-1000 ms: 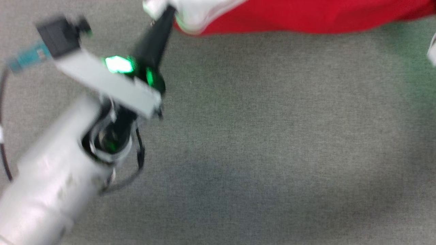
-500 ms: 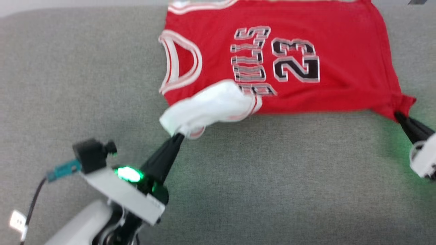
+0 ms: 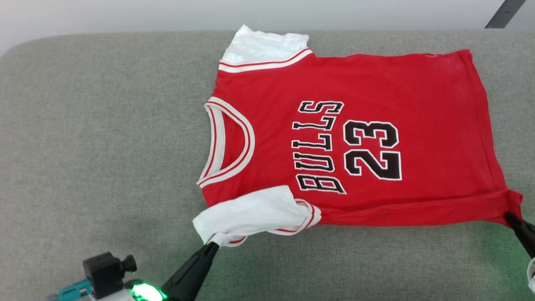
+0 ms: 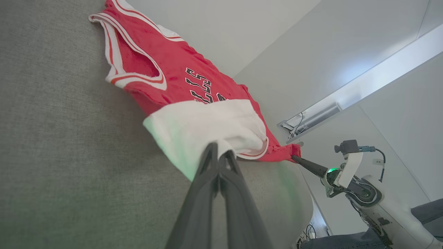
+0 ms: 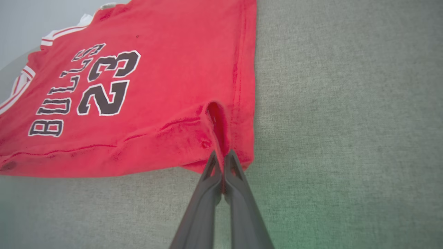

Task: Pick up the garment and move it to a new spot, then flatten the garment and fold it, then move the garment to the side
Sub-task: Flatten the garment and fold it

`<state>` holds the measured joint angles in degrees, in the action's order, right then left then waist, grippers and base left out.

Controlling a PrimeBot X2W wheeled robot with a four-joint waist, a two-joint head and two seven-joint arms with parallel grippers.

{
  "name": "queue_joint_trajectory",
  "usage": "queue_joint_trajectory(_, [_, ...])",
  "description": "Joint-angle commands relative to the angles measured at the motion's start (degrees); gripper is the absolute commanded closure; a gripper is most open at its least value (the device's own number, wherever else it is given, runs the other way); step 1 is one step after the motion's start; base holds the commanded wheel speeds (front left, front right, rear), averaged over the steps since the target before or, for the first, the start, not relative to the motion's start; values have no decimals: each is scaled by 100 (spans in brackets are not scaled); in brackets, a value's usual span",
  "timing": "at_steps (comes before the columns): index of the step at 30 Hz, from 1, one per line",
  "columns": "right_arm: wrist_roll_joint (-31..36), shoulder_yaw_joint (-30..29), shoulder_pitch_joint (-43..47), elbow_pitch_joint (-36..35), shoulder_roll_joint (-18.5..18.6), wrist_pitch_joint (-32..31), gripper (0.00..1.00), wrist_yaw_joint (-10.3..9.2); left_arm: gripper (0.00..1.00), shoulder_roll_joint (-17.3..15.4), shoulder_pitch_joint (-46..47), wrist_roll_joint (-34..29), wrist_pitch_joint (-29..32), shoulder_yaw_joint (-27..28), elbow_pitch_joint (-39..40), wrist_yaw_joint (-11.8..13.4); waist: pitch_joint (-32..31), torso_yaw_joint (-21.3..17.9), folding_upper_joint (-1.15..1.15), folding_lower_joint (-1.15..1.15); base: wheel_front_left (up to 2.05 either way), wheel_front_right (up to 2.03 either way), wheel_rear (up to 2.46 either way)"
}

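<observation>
Grey soft table point(image 3: 104, 125) holds the red garment point(image 3: 368, 83) spread flat. Left gripper point(image 3: 214, 244) pinches its near white sleeve point(image 3: 250, 211); right gripper point(image 3: 509, 216) pinches its near right corner point(image 3: 513, 200), both squeezed tight.

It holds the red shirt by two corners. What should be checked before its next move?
1. Grip of left gripper on the near sleeve: ok, shut.
2. Grip of right gripper on the hem corner: ok, shut.
3. The garment lies print-up on the grey cushion: ok.
4. Near sleeve flat: not ok, bunched over the body.
5. The far sleeve is spread out: ok.
</observation>
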<state>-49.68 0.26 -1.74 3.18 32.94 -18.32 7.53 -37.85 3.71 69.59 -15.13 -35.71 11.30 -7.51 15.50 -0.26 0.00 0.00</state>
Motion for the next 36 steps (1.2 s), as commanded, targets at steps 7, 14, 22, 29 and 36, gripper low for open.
queue_joint_trajectory(7, [451,-858,177,-933,-716,-706,100,-9,100,-206,422,-328,65,-80,212,6,87,-28,0,0,0,0,0])
queue_joint_trajectory(14, [718,-1092,-586,-847,-1004,-1064,100,-9,100,-140,1885,13,439,-262,-117,7,216,-74,0,0,0,0,0])
queue_joint_trajectory(22, [834,-1069,-1651,-18,-1181,-1005,100,-9,100,86,3210,766,722,-491,-1446,6,518,-201,0,0,0,0,0])
queue_joint_trajectory(29, [882,-700,-2280,766,-1264,-724,100,-9,100,324,3913,677,620,-914,-2712,7,840,-287,0,0,0,0,0])
queue_joint_trajectory(36, [909,-370,-2537,1253,-1185,-406,100,-9,100,485,4212,537,294,-1281,-3391,7,955,-260,0,0,0,0,0])
